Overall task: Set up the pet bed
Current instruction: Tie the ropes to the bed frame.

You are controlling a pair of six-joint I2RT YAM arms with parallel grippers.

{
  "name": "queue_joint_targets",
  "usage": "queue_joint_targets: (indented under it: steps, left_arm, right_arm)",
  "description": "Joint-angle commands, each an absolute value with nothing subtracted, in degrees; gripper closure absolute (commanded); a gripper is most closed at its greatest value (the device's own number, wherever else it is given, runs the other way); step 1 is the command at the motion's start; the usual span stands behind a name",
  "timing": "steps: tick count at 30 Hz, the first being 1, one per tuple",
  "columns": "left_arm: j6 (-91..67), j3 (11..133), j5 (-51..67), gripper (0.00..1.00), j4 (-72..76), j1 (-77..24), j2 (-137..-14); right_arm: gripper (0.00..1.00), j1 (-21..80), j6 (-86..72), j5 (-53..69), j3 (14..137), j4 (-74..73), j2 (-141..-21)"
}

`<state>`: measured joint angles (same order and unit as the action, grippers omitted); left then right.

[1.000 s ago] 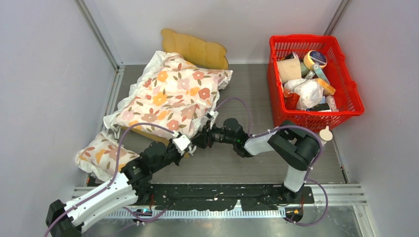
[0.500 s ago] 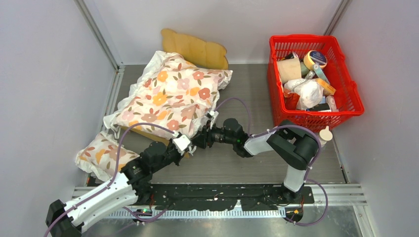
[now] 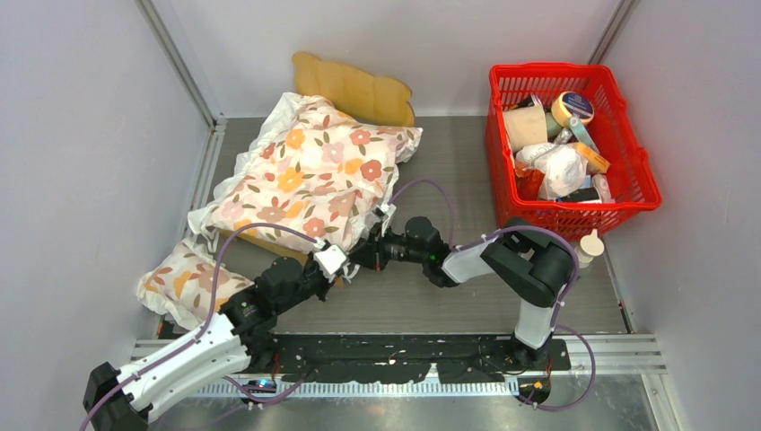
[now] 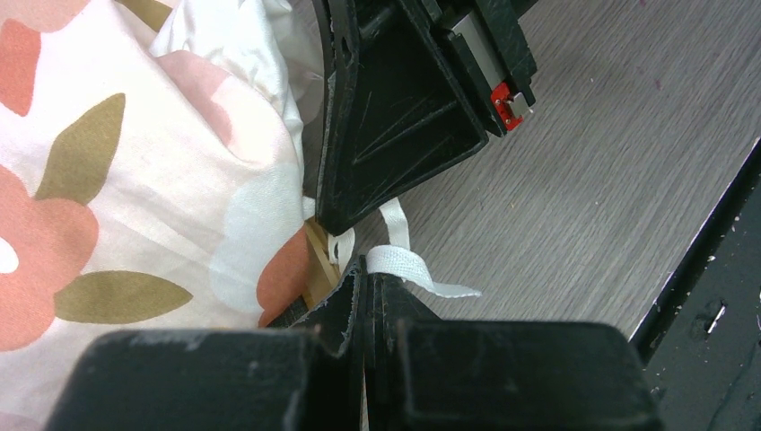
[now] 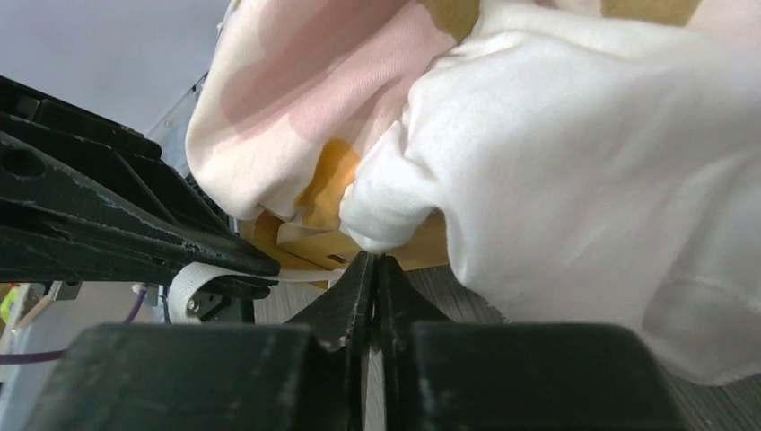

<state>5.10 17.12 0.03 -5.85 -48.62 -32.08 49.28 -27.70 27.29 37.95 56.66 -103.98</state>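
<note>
While your left gripper [image 4: 363, 274] squeezes the white tie [image 4: 408, 265], pull softly away from the cushion [image 4: 135, 180] beside its jaws; your right gripper [image 5: 370, 265] looks closed; on what, unclear.

The right end effector [image 5: 370, 262] has closed, its fingertips now pressed together.

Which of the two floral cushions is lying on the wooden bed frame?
The larger cushion, mid-table, with the headboard of the pet bed poking out behind it. The smaller cushion lies off the bed by the left wall.
</note>
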Motion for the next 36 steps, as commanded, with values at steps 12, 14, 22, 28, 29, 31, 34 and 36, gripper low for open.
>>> queue_joint_targets:
  steps: [12, 14, 22, 28, 29, 31, 34, 36]
  left_arm:
    - [4.0, 19.4, 0.5, 1.0, 0.9, -48.8, -30.9]
    - [3.7, 18.9, -0.8, 1.0, 0.6, -48.8, -29.8]
    - [2.6, 17.9, -3.0, 1.0, -1.2, -48.8, -27.6]
    - [2.6, 18.1, -3.0, 1.0, -0.5, -48.8, -29.3]
    - [2.5, 18.2, -3.0, 1.0, -0.4, -48.8, -29.7]
    - [2.4, 18.2, -2.8, 1.0, -0.4, -48.8, -30.3]
    - [2.4, 18.3, -2.6, 1.0, 0.4, -48.8, -30.7]
    - [2.4, 18.1, -2.7, 1.0, 1.3, -48.8, -30.6]
  right_arm:
    - [0.95, 60.9, -25.9, -12.5, 44.3, 24.3, -91.5]
    - [0.95, 62.0, -26.1, -15.2, 46.3, 22.3, -92.5]
    - [0.95, 64.7, -28.3, -25.0, 53.0, 14.9, -95.9]
    - [0.95, 65.9, -27.8, -27.2, 54.6, 13.7, -95.5]
    - [0.95, 66.0, -27.7, -28.1, 54.9, 12.4, -95.7]
    - [0.95, 66.4, -27.7, -28.9, 55.8, 10.9, -96.1]
    - [0.95, 67.3, -28.9, -30.4, 57.3, 8.5, -96.8]
    - [0.95, 68.2, -29.4, -32.0, 58.4, 6.6, -96.9]
